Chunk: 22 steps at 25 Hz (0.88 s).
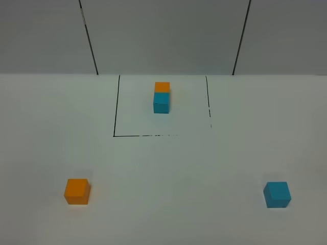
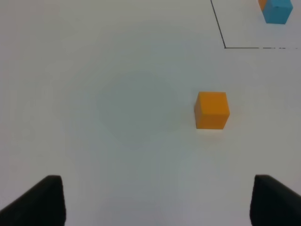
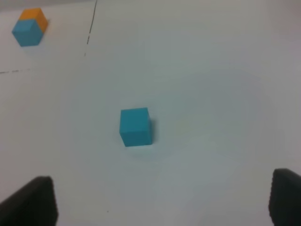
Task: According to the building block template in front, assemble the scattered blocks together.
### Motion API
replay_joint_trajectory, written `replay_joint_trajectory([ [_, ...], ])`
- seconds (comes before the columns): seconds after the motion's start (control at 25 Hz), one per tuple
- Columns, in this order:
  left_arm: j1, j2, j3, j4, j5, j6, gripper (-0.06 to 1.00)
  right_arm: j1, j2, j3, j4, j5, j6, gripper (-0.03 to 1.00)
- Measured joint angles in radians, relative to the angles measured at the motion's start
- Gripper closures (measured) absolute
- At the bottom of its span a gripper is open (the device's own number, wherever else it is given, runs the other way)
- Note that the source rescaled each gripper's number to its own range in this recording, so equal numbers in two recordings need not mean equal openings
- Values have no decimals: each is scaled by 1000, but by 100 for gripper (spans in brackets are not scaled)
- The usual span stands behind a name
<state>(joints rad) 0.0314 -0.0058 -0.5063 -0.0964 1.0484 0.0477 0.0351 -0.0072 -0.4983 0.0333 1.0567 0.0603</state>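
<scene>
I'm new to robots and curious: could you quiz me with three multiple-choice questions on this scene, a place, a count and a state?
1. Where on the white table is the loose matte orange cube, in the high view? A) near left B) near right C) far middle
2. How many cubes are there? A) two B) four C) six
3. The left fingers are: A) shut on a cube B) open, empty C) hidden
Answers: 1 A, alone at lower left; 2 B, two loose, two paired; 3 B, wide apart, nothing between.
</scene>
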Motion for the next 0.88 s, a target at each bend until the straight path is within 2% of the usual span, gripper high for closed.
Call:
replay_joint_trajectory([
  [0.72,0,2,0,0,-6,0,27,0,0,0,0,0,0,17],
  [0.88,0,76,-33,-5,-40,0,27,0,0,0,0,0,0,17],
])
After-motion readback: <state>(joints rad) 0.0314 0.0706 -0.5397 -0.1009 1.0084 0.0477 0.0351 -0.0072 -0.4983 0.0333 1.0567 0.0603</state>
